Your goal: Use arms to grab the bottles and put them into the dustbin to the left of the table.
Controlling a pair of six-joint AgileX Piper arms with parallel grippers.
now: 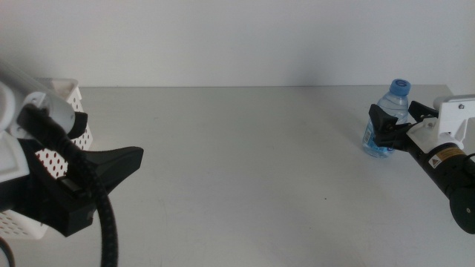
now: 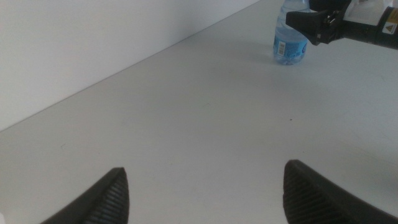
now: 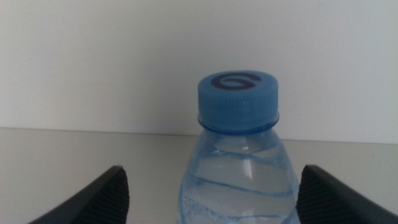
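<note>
Water bottle [image 1: 387, 119] upright at far right of table [image 1: 245, 170], blue cap [image 3: 237, 94] on, blue label low on its body.

Right gripper [image 1: 399, 121] at the bottle, level with its middle. Jaws spread, one either side of the body; right wrist view shows a clear gap between the left jaw tip and the plastic, so nothing is clamped. Whether either jaw brushes the bottle lower down is hard to judge from the middle view.

Left gripper [image 1: 132, 157] high at the near left, just in front of the dustbin [image 1: 70, 93], which sits at the table's left edge. Its jaws stand wide apart in the left wrist view, bare tabletop between them, holding nothing. Ribbed cable [image 1: 100, 208] loops down across that arm.

Bottle and right gripper also show small in the left wrist view, well away across the table.
</note>
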